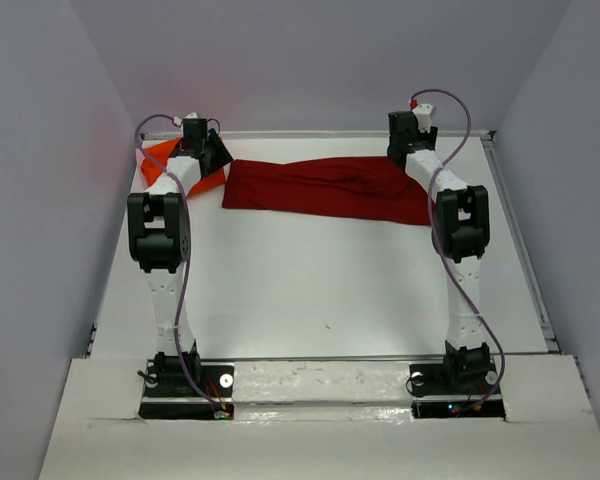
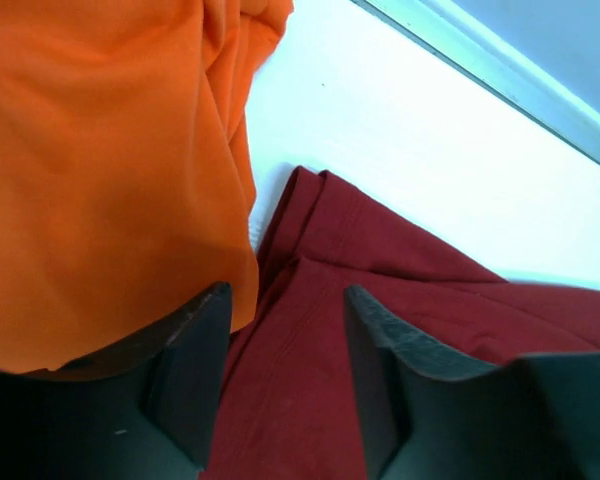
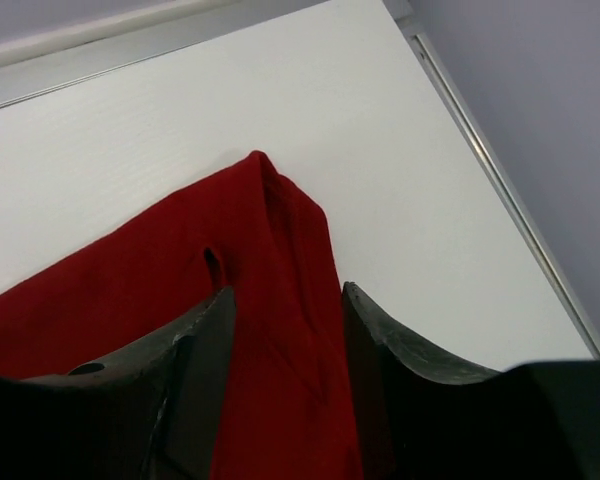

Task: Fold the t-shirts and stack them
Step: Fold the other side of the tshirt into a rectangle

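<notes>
The red shirt (image 1: 325, 188) lies across the far part of the worktop (image 1: 310, 290), gathered into a long band whose axis runs left to right. Its two ends sit right under the two arms. The left pincer (image 2: 285, 295) hangs over the band's left end and the right pincer (image 3: 285, 290) over its right end, so each arm is nearest its own end and neither has to cross over.

Both pincers are released. In each wrist view the jaws stand apart with red cloth lying loose in the gap beneath them, and nothing is pinched.

The orange shirt (image 1: 160, 160) is bunched in the far left corner, partly under the left arm. Its edge is just beside the red shirt's left end, close against the left pincer's outer finger. I'd judge that the left side risks catching orange cloth along with red if it closes there.

I can see no brand, label or writing on either shirt.
</notes>
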Robot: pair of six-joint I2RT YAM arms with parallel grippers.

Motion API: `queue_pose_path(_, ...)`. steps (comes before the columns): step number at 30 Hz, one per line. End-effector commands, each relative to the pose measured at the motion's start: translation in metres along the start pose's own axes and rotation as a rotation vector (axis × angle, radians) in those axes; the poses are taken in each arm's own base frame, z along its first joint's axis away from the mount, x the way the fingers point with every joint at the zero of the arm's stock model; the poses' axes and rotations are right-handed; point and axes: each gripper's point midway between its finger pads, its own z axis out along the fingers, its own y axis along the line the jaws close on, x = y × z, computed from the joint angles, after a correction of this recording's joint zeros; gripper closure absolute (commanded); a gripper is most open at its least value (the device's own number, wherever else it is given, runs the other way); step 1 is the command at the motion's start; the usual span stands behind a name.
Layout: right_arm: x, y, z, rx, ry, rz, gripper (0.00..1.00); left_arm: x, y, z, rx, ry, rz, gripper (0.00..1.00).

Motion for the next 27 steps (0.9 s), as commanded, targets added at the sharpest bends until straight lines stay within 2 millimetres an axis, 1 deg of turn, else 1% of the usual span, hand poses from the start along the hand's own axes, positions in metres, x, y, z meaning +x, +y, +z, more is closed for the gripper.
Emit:
queue_pose_path(1, -0.04, -0.003, -0.013, -0.069, -0.092, 0.086, 0.46, -0.04, -0.017, -0.021, 0.04, -0.102, 0.015, 0.39)
queue_pose_path(2, -0.05, -0.008, -0.02, -0.084, -0.106, 0.104, 0.46, -0.042, -0.017, -0.023, 0.04, -0.107, 0.014, 0.38)
queue_pose_path(3, -0.045, -0.007, -0.022, -0.1, -0.097, 0.098, 0.45, -0.044, -0.019, -0.029, 0.047, -0.113, 0.013, 0.38)
queue_pose_path(5, -0.048, -0.009, -0.03, -0.134, -0.097, 0.118, 0.45, -0.044, -0.022, -0.036, 0.062, -0.115, 0.003, 0.37)
queue_pose_path(6, -0.059, -0.015, -0.04, -0.153, -0.113, 0.142, 0.45, -0.048, -0.03, -0.046, 0.091, -0.122, -0.003, 0.37)
queue_pose_path(7, -0.054, -0.014, -0.043, -0.177, -0.102, 0.143, 0.44, -0.043, -0.029, -0.051, 0.096, -0.112, -0.014, 0.37)
queue_pose_path(8, -0.063, -0.019, -0.054, -0.207, -0.109, 0.151, 0.44, -0.054, -0.043, -0.069, 0.149, -0.142, -0.015, 0.37)
queue_pose_path(9, -0.064, -0.016, -0.063, -0.236, -0.107, 0.153, 0.44, -0.053, -0.047, -0.078, 0.165, -0.144, -0.016, 0.37)
queue_pose_path(10, -0.066, -0.021, -0.067, -0.235, -0.108, 0.163, 0.44, -0.046, -0.044, -0.084, 0.164, -0.131, -0.025, 0.37)
queue_pose_path(11, -0.059, -0.018, -0.075, -0.255, -0.096, 0.152, 0.44, -0.047, -0.049, -0.094, 0.184, -0.139, -0.032, 0.37)
queue_pose_path(12, -0.066, -0.024, -0.089, -0.265, -0.107, 0.167, 0.44, -0.056, -0.06, -0.118, 0.232, -0.164, -0.024, 0.37)
queue_pose_path(13, -0.063, -0.025, -0.092, -0.277, -0.1, 0.174, 0.44, -0.047, -0.06, -0.124, 0.232, -0.151, -0.02, 0.37)
queue_pose_path(14, -0.05, -0.023, -0.094, -0.297, -0.072, 0.176, 0.44, -0.047, -0.063, -0.134, 0.24, -0.159, -0.016, 0.37)
queue_pose_path(15, -0.043, -0.022, -0.097, -0.312, -0.05, 0.179, 0.44, -0.048, -0.072, -0.153, 0.277, -0.167, 0.002, 0.37)
queue_pose_path(16, -0.041, -0.021, -0.101, -0.331, -0.038, 0.186, 0.44, -0.041, -0.072, -0.158, 0.275, -0.155, 0.014, 0.37)
queue_pose_path(17, -0.035, -0.012, -0.105, -0.385, -0.007, 0.195, 0.44, -0.032, -0.08, -0.164, 0.285, -0.142, 0.051, 0.37)
queue_pose_path(18, -0.026, -0.009, -0.107, -0.399, 0.028, 0.189, 0.46, -0.026, -0.084, -0.172, 0.288, -0.134, 0.073, 0.37)
queue_pose_path(19, -0.022, -0.001, -0.113, -0.431, 0.043, 0.187, 0.47, -0.016, -0.084, -0.172, 0.281, -0.119, 0.09, 0.37)
queue_pose_path(20, -0.017, 0.01, -0.119, -0.497, 0.069, 0.188, 0.47, -0.004, -0.093, -0.175, 0.292, -0.109, 0.115, 0.37)
queue_pose_path(21, -0.01, 0.02, -0.126, -0.541, 0.089, 0.182, 0.47, 0.002, -0.096, -0.176, 0.294, -0.11, 0.147, 0.37)
queue_pose_path(22, -0.003, 0.032, -0.135, -0.621, 0.119, 0.178, 0.47, 0.014, -0.095, -0.174, 0.287, -0.091, 0.17, 0.37)
queue_pose_path(23, 0.0, 0.037, -0.139, -0.653, 0.136, 0.182, 0.47, 0.022, -0.097, -0.174, 0.285, -0.083, 0.191, 0.37)
queue_pose_path(24, 0.006, 0.042, -0.142, -0.68, 0.155, 0.183, 0.47, 0.028, -0.103, -0.176, 0.287, -0.088, 0.21, 0.37)
queue_pose_path(26, 0.017, 0.048, -0.145, -0.715, 0.187, 0.175, 0.47, 0.031, -0.109, -0.178, 0.305, -0.083, 0.219, 0.37)
queue_pose_path(27, 0.023, 0.052, -0.145, -0.722, 0.207, 0.179, 0.47, 0.033, -0.115, -0.182, 0.341, -0.066, 0.215, 0.37)
